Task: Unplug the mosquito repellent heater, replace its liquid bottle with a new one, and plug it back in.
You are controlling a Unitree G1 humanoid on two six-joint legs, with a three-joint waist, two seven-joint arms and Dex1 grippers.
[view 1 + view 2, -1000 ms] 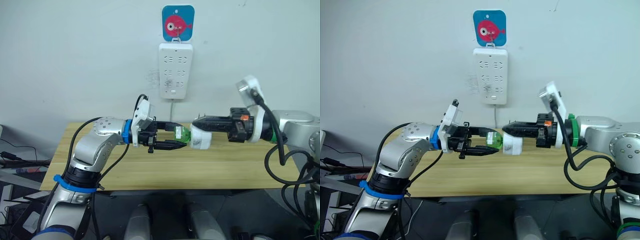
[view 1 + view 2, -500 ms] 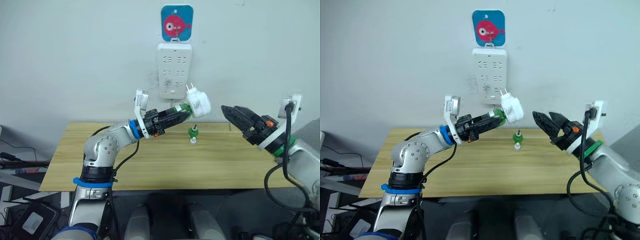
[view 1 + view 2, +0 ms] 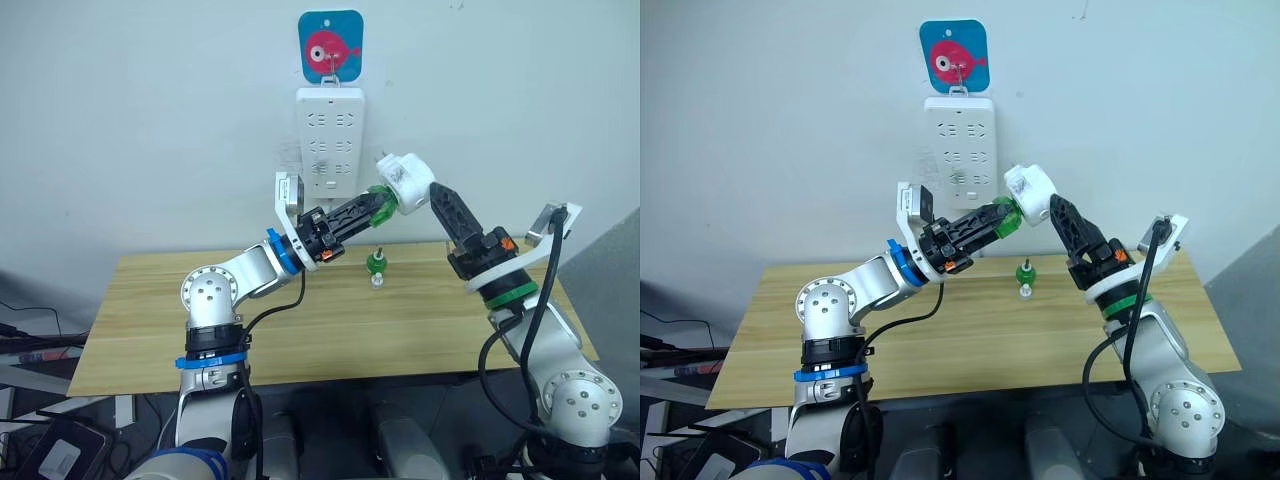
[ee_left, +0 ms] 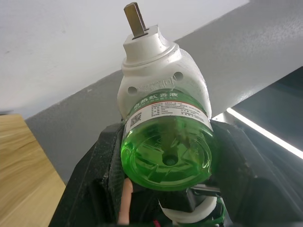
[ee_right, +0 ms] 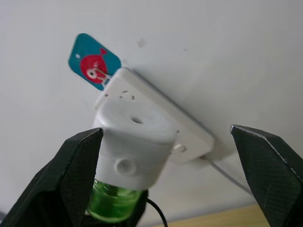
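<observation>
The mosquito repellent heater (image 3: 403, 180), a small white rounded body with its prongs (image 4: 136, 19) pointing away, sits on the neck of a green liquid bottle (image 4: 165, 151). My left gripper (image 3: 365, 205) is shut on that bottle and holds both up in the air just right of the wall power strip (image 3: 332, 145). My right gripper (image 3: 437, 195) is open right beside the heater. In the right wrist view its fingers (image 5: 71, 184) stand wide apart, with the heater (image 5: 135, 142) close to one of them. A second small green bottle (image 3: 377, 266) stands upright on the table.
The white multi-socket strip hangs on the wall from a blue hook plate with a red fish (image 3: 331, 45), its cord dropping behind the wooden table (image 3: 150, 320). Both arms reach up over the table's back edge.
The right gripper opened. The left arm lifted the bottle and heater a little, up beside the strip. The open right gripper then came back next to it.
</observation>
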